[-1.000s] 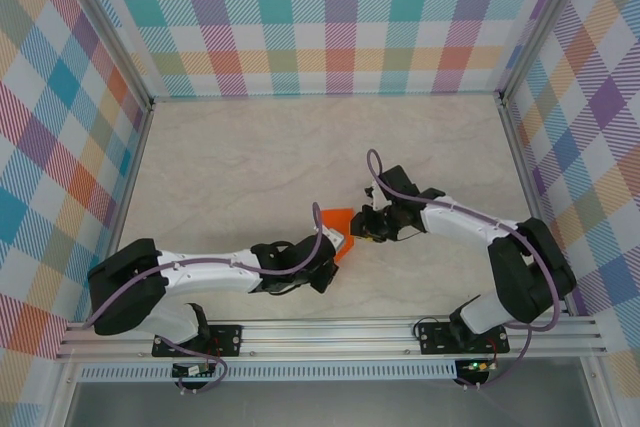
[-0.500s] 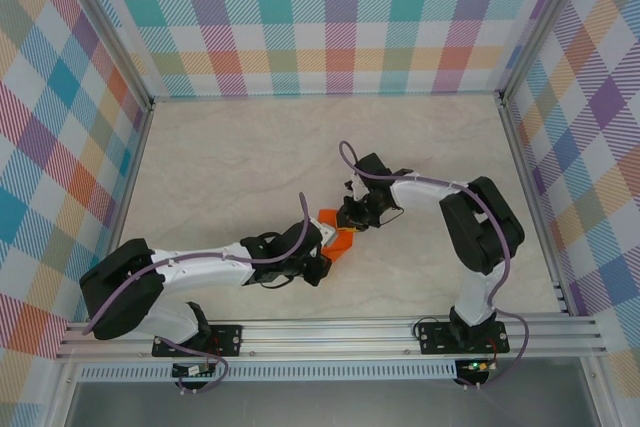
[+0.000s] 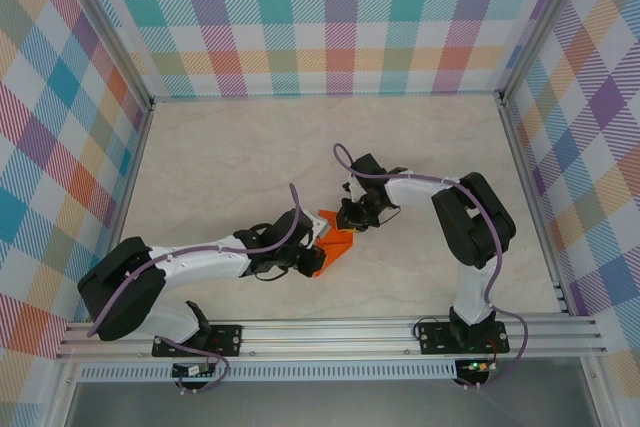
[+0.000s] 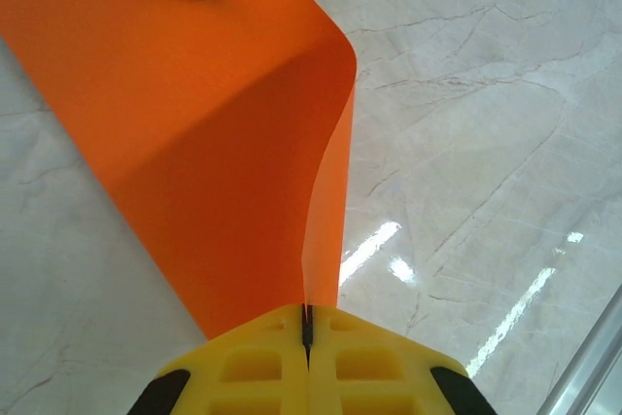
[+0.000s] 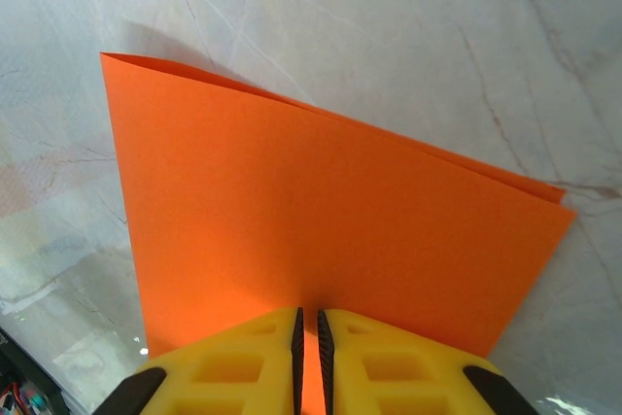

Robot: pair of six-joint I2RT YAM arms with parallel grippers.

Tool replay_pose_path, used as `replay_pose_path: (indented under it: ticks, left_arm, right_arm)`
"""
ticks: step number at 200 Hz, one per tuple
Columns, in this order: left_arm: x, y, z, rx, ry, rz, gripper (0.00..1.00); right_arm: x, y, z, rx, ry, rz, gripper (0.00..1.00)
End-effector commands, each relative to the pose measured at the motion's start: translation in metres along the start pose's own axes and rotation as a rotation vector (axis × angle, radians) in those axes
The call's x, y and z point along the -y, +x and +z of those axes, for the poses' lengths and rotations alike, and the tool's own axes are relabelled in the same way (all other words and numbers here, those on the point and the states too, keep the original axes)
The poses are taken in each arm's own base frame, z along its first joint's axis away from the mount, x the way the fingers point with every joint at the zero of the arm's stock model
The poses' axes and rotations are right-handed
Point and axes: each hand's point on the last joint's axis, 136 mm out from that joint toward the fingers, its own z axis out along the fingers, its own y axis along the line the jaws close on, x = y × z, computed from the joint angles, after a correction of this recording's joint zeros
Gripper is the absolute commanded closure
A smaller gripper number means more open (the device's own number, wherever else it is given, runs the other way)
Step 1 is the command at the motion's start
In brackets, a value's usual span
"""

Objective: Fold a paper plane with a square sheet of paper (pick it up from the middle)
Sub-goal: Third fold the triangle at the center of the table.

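While both arms reach toward the middle of the pale marbled surface (image 3: pixel 220 167), the orange paper (image 3: pixel 334 238) is between their tips, a little nearer the arms' bases than the far wall. The left claw (image 4: pixel 306 332) has its yellow fingers pressed tight together on one edge of the paper, which sweeps away from it in a smooth curve and bows over along one side. The right claw (image 5: pixel 309 326) is pressing on top of the paper, its fingers almost meeting with the orange surface showing between them. From that wrist the paper looks folded double, two layers showing slightly parted along the far edge, and it casts a soft shadow on the surface beneath.
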Motion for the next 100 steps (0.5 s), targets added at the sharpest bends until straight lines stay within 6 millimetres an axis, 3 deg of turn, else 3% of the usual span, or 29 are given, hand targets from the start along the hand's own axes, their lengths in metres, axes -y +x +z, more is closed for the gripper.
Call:
replay_pose_path:
  ticks: [1, 100]
  left_arm:
    - [-0.006, 0.000, 0.003, -0.010, 0.008, 0.007, 1.00]
    - [-0.019, 0.000, 0.016, -0.046, -0.022, -0.002, 1.00]
  right_arm:
    - [0.014, 0.013, 0.014, -0.056, 0.057, 0.005, 0.84]
    - [0.008, 0.016, 0.008, -0.053, 0.053, -0.001, 0.83]
